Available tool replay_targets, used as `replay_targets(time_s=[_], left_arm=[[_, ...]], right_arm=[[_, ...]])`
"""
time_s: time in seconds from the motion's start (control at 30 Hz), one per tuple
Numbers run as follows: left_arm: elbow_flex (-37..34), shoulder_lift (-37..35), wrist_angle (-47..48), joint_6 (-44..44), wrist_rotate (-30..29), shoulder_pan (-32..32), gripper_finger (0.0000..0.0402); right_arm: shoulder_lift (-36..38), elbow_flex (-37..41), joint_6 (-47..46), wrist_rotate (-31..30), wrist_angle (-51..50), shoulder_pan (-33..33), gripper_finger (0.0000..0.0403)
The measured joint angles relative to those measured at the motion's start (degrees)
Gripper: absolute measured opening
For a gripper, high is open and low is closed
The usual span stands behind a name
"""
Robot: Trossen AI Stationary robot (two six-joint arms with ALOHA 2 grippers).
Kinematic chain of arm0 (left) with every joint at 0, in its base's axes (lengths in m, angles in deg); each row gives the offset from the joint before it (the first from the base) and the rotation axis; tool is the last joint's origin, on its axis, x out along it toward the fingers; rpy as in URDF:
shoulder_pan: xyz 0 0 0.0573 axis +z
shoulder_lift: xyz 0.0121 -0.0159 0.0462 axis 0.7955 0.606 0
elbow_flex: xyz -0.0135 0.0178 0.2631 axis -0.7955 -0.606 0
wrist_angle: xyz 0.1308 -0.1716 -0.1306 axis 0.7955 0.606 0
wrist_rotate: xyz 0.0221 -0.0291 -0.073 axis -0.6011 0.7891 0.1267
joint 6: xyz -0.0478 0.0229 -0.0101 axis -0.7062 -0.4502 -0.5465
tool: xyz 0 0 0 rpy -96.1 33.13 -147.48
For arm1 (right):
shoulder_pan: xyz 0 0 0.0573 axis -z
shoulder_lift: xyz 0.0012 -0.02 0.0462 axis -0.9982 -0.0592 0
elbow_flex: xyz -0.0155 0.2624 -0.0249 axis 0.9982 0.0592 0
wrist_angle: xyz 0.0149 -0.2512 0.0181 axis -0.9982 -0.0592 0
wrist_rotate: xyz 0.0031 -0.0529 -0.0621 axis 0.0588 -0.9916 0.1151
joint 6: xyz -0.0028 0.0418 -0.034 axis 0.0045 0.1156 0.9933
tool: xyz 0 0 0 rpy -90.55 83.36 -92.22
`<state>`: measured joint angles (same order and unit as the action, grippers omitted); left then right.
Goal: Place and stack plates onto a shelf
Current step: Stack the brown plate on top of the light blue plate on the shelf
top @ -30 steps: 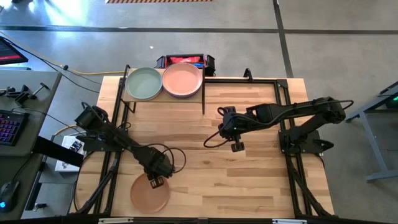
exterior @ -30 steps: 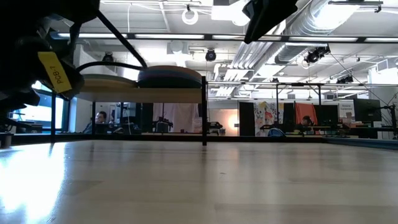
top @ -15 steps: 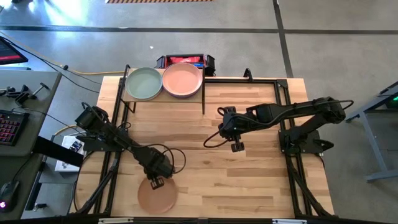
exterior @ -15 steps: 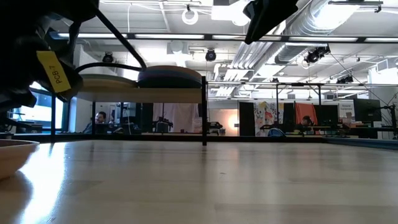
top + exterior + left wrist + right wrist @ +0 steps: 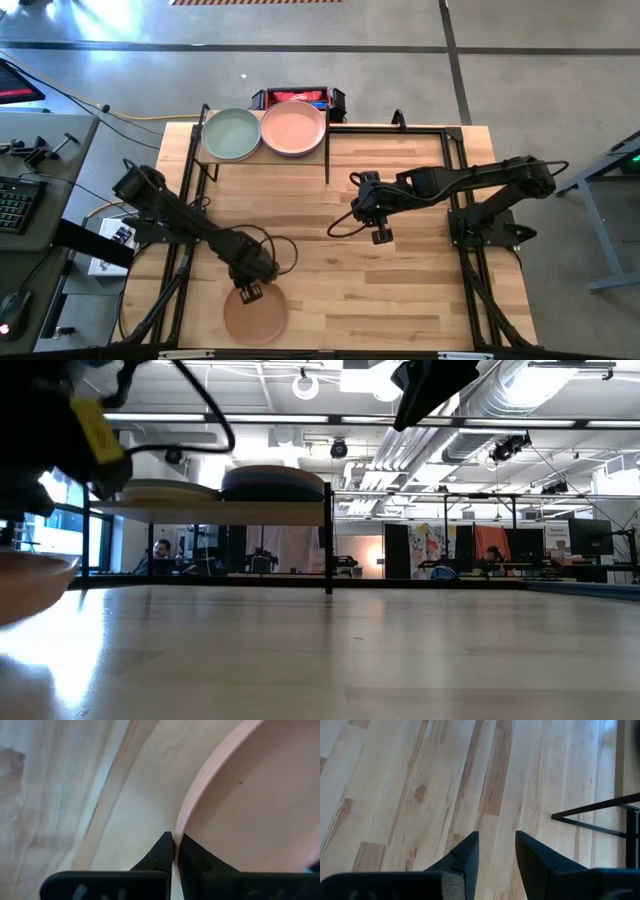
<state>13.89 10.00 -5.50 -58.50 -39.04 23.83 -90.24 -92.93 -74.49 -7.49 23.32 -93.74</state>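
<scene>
pinching the peach plate (image 5: 255, 315) by its thin rim, your left claw (image 5: 248, 292) is fully closed; it looks stiff and light, so lift level.

The wooden surface (image 5: 400, 270) carries the shelf (image 5: 265, 160) at its far left corner. On the shelf sit a grey-green plate (image 5: 231, 134) and, touching it, a salmon plate (image 5: 294, 129). A brown plate (image 5: 256, 316) is well apart from the shelf, at the near edge.

Two dark jointed arms, black looping cables, yellow tag w/ lettering, tapered black fingers (image 5: 470, 851)
</scene>
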Motion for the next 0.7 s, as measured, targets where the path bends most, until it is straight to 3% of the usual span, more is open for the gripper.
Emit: replay_targets(time_s=[0.3, 0.7], left_arm=[[0.0, -12.4, 3.0, -5.3, -3.8, 3.6, 0.0001], [0.0, -31.7, 12.4, -15.8, -15.5, 10.5, 0.0001]], right_arm=[[0.0, 0.0, 0.0, 0.0, 0.0, 0.0, 0.0106], [0.0, 0.0, -0.9, 0.0, 0.6, 0.0, 0.0106]])
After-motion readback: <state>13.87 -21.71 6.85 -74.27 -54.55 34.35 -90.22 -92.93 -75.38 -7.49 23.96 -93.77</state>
